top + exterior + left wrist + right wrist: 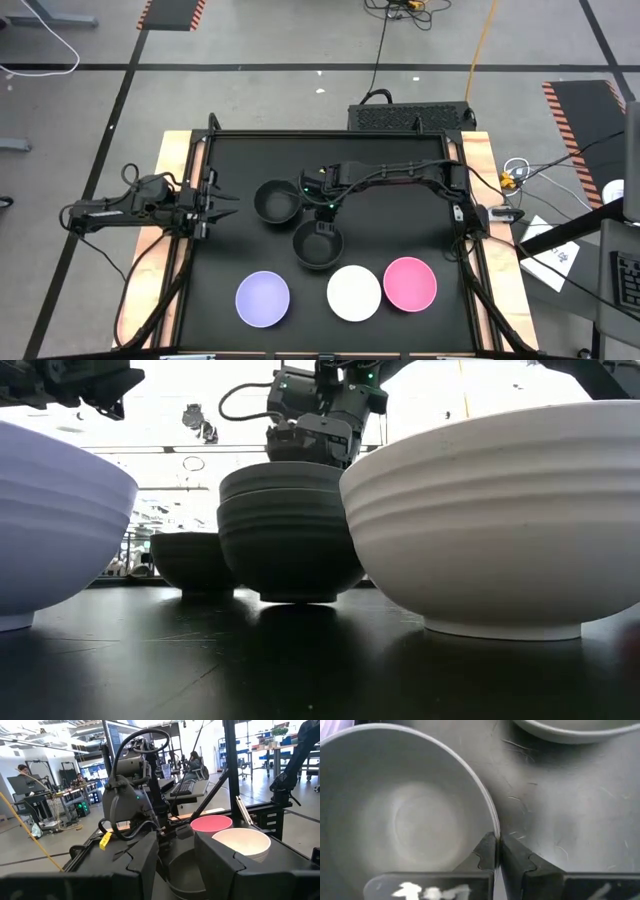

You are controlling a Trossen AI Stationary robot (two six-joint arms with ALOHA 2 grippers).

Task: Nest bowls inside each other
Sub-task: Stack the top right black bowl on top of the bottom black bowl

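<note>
Table (400, 180): far edge bare.
Near edge: purple bowl (262, 298), white bowl (354, 293), pink bowl (410, 283) in a row.
Centre: single black bowl (274, 201); beside it black stack (317, 246) (two nested).
Right gripper (498, 851): reaching from right, clenched on stack's rim.
Left gripper (226, 211): at left edge, fingers spread.

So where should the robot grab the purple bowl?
Best on its thin rim. The lavender-purple round plastic bowl sits upright, mouth open upward and nothing inside, so a gripper could come straight down, one finger inside and one outside. The left gripper is probably nearer.
</note>
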